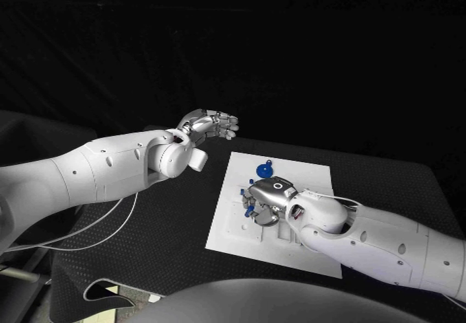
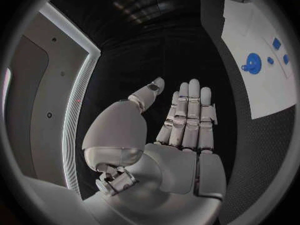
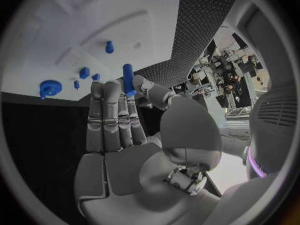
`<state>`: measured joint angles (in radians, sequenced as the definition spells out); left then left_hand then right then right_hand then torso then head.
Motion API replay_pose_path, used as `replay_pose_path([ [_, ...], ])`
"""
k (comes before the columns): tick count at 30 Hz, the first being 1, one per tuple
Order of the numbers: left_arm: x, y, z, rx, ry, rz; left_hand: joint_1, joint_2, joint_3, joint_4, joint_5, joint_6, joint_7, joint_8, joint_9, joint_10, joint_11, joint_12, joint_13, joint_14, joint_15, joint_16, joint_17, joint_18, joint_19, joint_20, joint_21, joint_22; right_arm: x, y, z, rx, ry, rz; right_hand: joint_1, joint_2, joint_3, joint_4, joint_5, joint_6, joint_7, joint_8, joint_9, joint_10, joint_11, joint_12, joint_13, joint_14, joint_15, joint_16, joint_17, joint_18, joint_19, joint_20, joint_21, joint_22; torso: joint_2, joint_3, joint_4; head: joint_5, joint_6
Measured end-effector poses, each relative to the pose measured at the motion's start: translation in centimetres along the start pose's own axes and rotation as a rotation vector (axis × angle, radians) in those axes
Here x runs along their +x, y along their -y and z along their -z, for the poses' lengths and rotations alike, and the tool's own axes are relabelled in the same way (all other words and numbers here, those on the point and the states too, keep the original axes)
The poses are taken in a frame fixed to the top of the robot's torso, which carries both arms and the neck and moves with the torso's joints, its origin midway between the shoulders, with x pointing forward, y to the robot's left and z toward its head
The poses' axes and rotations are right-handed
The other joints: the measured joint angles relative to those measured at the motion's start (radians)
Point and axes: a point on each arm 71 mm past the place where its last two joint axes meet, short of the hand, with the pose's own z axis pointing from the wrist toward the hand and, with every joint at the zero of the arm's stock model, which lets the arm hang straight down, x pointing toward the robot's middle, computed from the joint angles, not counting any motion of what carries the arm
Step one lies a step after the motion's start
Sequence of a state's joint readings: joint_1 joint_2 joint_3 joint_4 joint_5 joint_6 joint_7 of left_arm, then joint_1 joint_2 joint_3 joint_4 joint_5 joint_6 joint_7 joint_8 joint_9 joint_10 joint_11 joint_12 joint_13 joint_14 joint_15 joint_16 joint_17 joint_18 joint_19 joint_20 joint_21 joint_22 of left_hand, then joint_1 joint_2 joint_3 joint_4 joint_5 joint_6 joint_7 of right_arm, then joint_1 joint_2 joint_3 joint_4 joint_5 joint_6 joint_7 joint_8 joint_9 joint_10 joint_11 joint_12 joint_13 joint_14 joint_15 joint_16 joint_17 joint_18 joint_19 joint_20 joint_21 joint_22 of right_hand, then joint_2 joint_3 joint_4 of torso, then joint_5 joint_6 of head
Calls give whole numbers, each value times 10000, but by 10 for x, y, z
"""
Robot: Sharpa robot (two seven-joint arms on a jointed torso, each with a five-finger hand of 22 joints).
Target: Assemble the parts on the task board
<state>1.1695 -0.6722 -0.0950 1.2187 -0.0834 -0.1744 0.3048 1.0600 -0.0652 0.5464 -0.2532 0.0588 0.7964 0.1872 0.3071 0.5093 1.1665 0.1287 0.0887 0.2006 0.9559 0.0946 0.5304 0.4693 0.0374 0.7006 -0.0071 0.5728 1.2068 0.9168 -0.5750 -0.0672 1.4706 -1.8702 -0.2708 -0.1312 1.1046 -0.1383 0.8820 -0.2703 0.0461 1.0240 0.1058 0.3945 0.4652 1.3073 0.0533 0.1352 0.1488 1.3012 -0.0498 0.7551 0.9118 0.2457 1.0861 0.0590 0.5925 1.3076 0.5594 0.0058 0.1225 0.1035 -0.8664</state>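
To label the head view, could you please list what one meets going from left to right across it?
Left arm → left hand → task board, with the right hand over it → right arm.

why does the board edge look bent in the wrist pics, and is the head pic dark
Fisheye bending: in the right wrist view the task board curves behind the right robot hand pinching a blue peg; the left wrist view bows it too. The head view is dim, background black, board bright.
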Motion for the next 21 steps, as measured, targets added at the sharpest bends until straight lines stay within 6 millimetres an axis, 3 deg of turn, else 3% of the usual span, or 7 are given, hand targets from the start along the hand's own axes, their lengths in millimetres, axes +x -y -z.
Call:
replay_pose_path([
  [12, 3, 0, -1, -1, -65, 16, 0, 0, 0, 0, 0, 0, 0, 0, 0, 0, 0, 0, 0, 0, 0, 0, 17, 1, 0, 0, 0, 8, 18, 0, 0, -10, -410, 255, -2, -2, 0, 0, -36, 16, -18, 32, 4, 23, 27, -20, 0, 1, 3, 1, 9, 1, -1, 2, 35, -3, 0, -6, -5, 155, -62],
  [21, 5, 0, -2, -1, -109, 26, 0, 0, 0, 0, 0, -36, 36, 0, -9, 0, 0, 0, 0, 0, 0, -39, 30, 0, 0, 0, 0, 14, 23, -4, -1, -115, -541, 320, -27, -28, -1, 0, -37, 22, -24, 32, 4, 46, 3, 4, -2, 5, 8, 1, 27, 1, -1, 2, 35, 5, 1, 0, -12, 151, -63],
])
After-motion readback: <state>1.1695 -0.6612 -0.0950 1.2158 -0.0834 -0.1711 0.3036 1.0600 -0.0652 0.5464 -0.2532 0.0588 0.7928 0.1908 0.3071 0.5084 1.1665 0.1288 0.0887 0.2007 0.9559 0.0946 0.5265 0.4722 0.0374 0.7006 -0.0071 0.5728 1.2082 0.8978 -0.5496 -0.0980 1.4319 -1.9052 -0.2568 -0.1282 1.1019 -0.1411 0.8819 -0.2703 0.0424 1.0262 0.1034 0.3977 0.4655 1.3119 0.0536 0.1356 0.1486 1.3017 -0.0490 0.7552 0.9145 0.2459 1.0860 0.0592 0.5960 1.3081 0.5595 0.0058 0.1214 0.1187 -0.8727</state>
